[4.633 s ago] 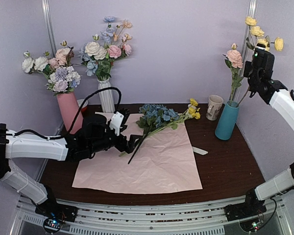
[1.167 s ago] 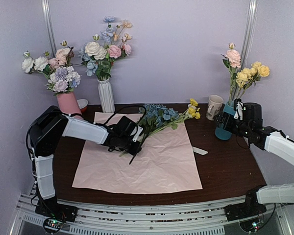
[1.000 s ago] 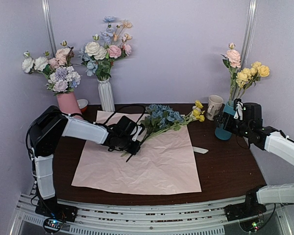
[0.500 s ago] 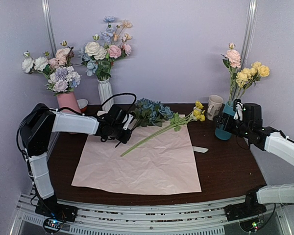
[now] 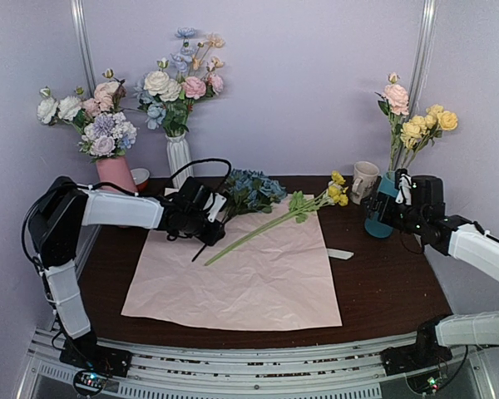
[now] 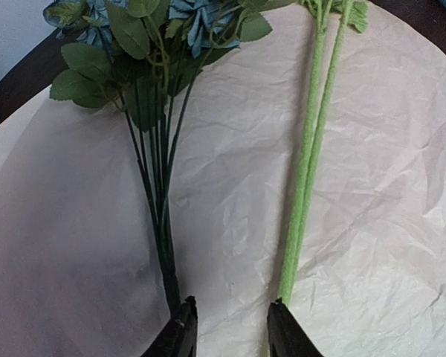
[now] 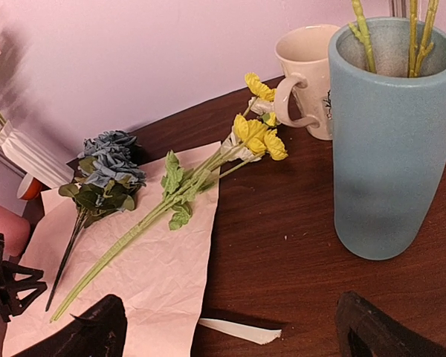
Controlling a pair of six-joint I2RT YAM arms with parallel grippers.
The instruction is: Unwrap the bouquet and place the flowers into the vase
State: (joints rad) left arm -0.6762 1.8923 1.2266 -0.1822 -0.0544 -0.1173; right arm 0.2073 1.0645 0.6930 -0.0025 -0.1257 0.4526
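Observation:
The pink paper [image 5: 258,283] lies flat and unwrapped on the dark table. On it lie the blue flowers [image 5: 249,188] [image 6: 171,22] on dark stems and, apart from them, the yellow flowers [image 5: 336,190] [image 7: 257,134] on a long light-green stem. My left gripper [image 5: 213,226] [image 6: 229,309] is open at the stem ends. The dark stems run past its left finger and the green stem past its right, with only paper between the jaws. The teal vase [image 5: 383,224] [image 7: 386,149] holds a pink bloom and yellow blooms. My right gripper [image 5: 374,211] [image 7: 230,316] is open beside the vase.
A pink vase [image 5: 116,179] and a white ribbed vase [image 5: 180,162] with their own bunches stand at the back left, a small bowl [image 5: 140,175] between them. A cream mug [image 5: 364,181] [image 7: 305,71] stands left of the teal vase. A white scrap [image 5: 339,256] [image 7: 238,332] lies by the paper's right edge.
The left gripper dragged the blue bunch up and left, away from the yellow stem, then opened and let go of the dark stems. The right arm has come down and opened its gripper.

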